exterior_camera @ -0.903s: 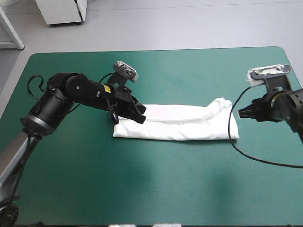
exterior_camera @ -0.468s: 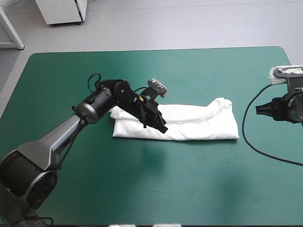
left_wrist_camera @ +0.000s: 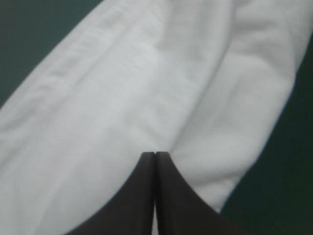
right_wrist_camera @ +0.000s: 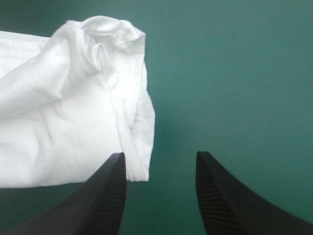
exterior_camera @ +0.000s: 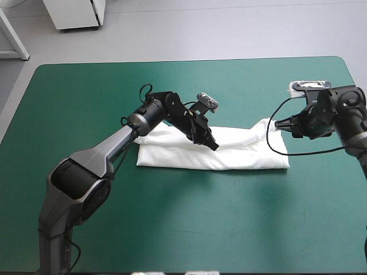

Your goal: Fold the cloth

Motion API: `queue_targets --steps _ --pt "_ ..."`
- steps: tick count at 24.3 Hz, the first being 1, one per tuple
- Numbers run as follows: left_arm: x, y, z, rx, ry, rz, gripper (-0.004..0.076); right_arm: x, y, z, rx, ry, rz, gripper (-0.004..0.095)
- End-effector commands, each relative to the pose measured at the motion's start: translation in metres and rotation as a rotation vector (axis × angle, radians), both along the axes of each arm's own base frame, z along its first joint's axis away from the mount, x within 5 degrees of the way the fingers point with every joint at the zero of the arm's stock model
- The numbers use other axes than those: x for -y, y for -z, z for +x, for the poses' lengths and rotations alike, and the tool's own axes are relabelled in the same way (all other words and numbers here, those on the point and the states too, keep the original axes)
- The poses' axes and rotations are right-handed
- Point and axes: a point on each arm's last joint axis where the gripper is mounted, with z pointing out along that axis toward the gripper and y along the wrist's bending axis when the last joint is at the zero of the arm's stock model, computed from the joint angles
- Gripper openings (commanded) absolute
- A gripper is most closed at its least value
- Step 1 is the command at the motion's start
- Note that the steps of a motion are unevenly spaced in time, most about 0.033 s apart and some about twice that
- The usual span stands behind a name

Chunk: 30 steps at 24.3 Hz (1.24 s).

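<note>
Broadly, the teal-green table cover (exterior_camera: 189, 229) gave you bare surface on every side of the work. The white short-sleeved fabric T-shirt (exterior_camera: 241, 156) lay across the middle of the table as a long band running left to right. Its near edge was straight and its far side lumpier.

The left arm (exterior_camera: 114, 146) reached over the band's left half. Its black two-fingered left gripper (exterior_camera: 214, 146) hovered above the middle of the band, fingers pressed together in one point, with no cloth visibly between them. The black two-fingered right gripper (exterior_camera: 279, 125) stood at the band's right end, fingers spread, one tip just beside the cloth's edge and the other over bare cover.

The step looked to me like taking that right end for a fold across. To do it well, you needed to slide the spread fingers around every layer at the edge before pinching, then keep the lift low so the layers stayed stacked.

Two things stood in the way. The left gripper hovered over where a folded-over end would land. The bunched far corner (right_wrist_camera: 115, 29) of the right end could have slipped the pinch.
</note>
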Motion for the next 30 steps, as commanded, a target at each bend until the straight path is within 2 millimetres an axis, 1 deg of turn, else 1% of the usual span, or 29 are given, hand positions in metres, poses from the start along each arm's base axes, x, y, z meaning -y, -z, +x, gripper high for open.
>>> queue_targets --steps 1,3,6,9,13,17,18,19,20,21,22,25,27,30 --pt "0.009 -0.025 0.004 0.030 -0.032 -0.092 -0.0010 -0.002 -0.005 0.008 0.057 -0.038 0.041 0.0432" --pt "0.010 -0.008 0.008 -0.016 -0.034 -0.068 -0.0010 -0.004 0.000 0.012 0.044 -0.046 0.070 0.0432" --pt "0.010 0.017 0.011 -0.105 -0.043 -0.027 -0.0010 0.000 0.003 0.018 0.055 -0.037 0.150 0.0432" --pt "0.012 0.028 0.013 -0.128 -0.043 -0.017 -0.0010 0.016 0.004 0.022 0.070 0.003 0.260 0.0432" --pt "0.013 0.030 0.013 -0.148 -0.042 -0.026 -0.0010 0.039 0.011 0.030 0.066 0.057 0.403 0.0434" --pt "0.014 0.030 0.010 -0.174 -0.032 -0.034 -0.0010 0.049 0.031 0.038 -0.013 0.061 0.471 0.0444" --pt "0.014 0.030 0.009 -0.182 -0.029 -0.035 -0.0010 0.049 0.045 0.043 -0.072 0.049 0.477 0.0501" --pt "0.014 0.030 0.009 -0.184 -0.027 -0.034 -0.0010 0.049 0.050 0.046 -0.092 0.052 0.480 0.0533" --pt "0.014 0.029 0.009 -0.186 -0.025 -0.034 -0.0010 0.051 0.063 0.051 -0.127 0.059 0.480 0.0612" --pt "0.014 0.029 0.008 -0.188 -0.024 -0.033 -0.0010 0.051 0.068 0.053 -0.140 0.062 0.482 0.0637" --pt "0.014 0.029 0.008 -0.187 -0.024 -0.031 -0.0010 0.052 0.078 0.058 -0.166 0.067 0.488 0.0663" --pt "0.013 0.029 0.009 -0.186 -0.023 -0.030 -0.0010 0.053 0.093 0.064 -0.201 0.067 0.498 0.0662" --pt "0.013 0.029 0.009 -0.183 -0.022 -0.027 -0.0010 0.051 0.106 0.069 -0.237 0.065 0.533 0.0662" --pt "0.008 0.030 0.012 -0.181 -0.032 -0.026 -0.0010 0.040 0.121 0.073 -0.279 0.025 0.561 0.0662"
